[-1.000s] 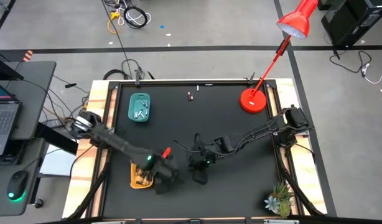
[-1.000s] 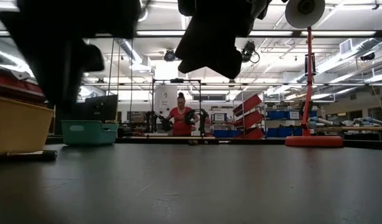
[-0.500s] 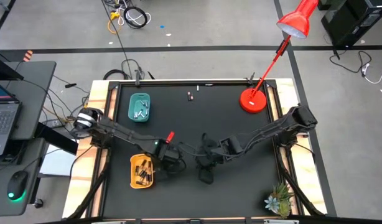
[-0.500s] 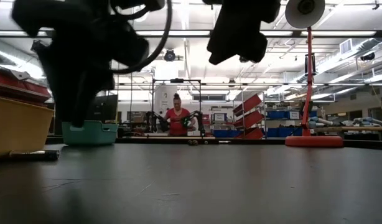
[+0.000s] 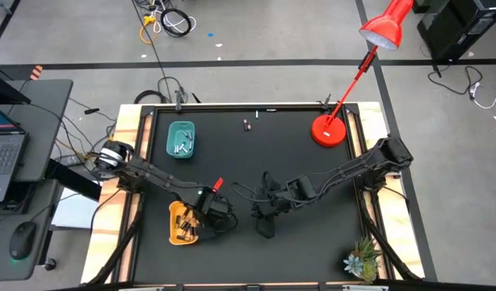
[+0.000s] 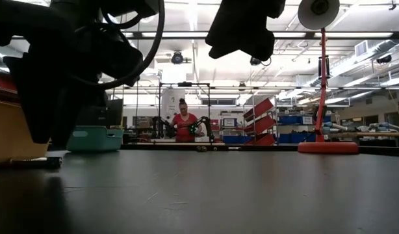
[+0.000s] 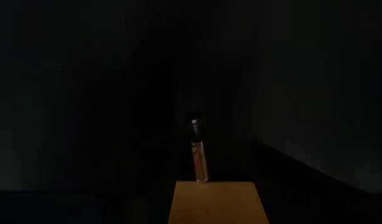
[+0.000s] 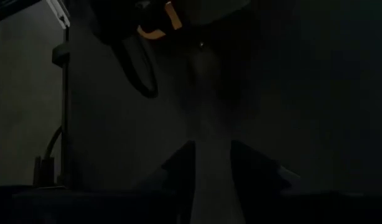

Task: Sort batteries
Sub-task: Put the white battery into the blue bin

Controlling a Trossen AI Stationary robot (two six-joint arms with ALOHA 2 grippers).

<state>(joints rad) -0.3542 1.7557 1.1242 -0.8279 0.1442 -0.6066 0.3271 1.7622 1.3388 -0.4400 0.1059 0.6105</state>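
Several batteries lie in the teal tray (image 5: 182, 144) at the far left, and more lie in the yellow tray (image 5: 183, 220) at the near left. Two batteries (image 5: 248, 124) lie on the black mat at the far edge. My left gripper (image 5: 215, 212) hangs open just right of the yellow tray, pointing down. Its wrist view shows one battery (image 7: 198, 152) lying on the mat below it, one end at a yellow surface (image 7: 219, 202). My right gripper (image 8: 213, 168) hovers over the mat's middle (image 5: 263, 212), slanting down, open by a narrow gap, nothing seen between its fingers.
A red desk lamp stands with its base (image 5: 329, 130) at the far right. A small potted plant (image 5: 363, 260) sits at the near right corner. Bare mat lies between the arms and the far edge. A person (image 6: 185, 123) stands in the room beyond the table.
My left gripper has left the yellow tray's near right side, gone a little toward the far edge, and sunk toward the mat; the tray now shows uncovered. My right gripper has risen slightly over the middle of the mat.
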